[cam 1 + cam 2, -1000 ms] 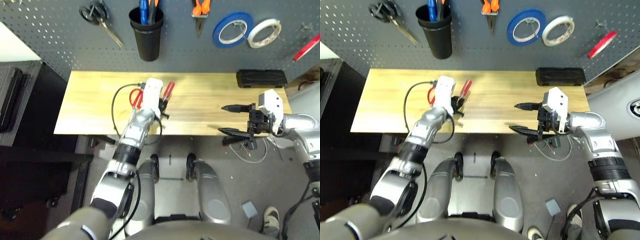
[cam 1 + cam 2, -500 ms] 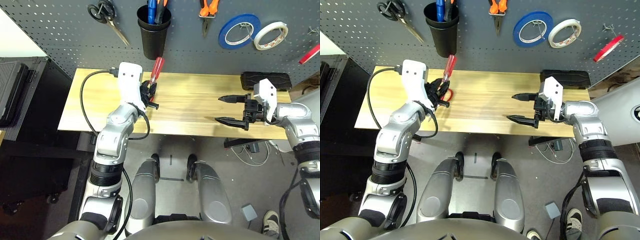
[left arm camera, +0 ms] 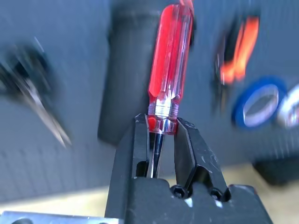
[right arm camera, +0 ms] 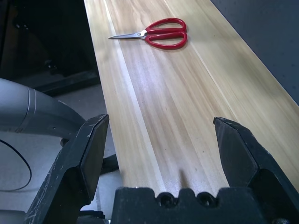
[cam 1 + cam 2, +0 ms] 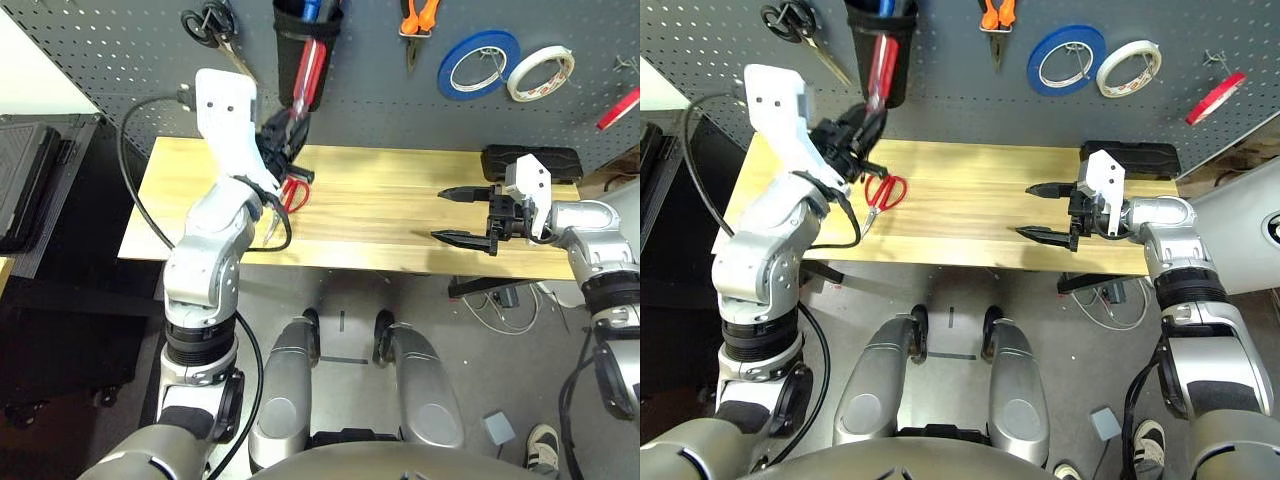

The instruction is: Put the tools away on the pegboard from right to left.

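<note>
My left gripper (image 3: 162, 135) is clamped on the red-handled screwdriver (image 3: 169, 60), at the collar, the lower end of the handle. The tool is held up in front of the pegboard (image 5: 120, 60), its handle overlapping the black cup (image 5: 880, 60) hung there. Its long axis runs nearly upright, handle uppermost and leaning slightly towards the board, the tip hidden between my fingers. I judge it light and rigid; the polished shank and glossy handle look slippery, so the grip by the collar is sound but could pivot. Whether the handle touches the cup I cannot confirm, as the wrist view is blurred. My right gripper (image 5: 463, 214) stands wide open and empty above the table (image 5: 400, 210). The red-handled scissors (image 4: 154, 35) lie flat there.
</note>
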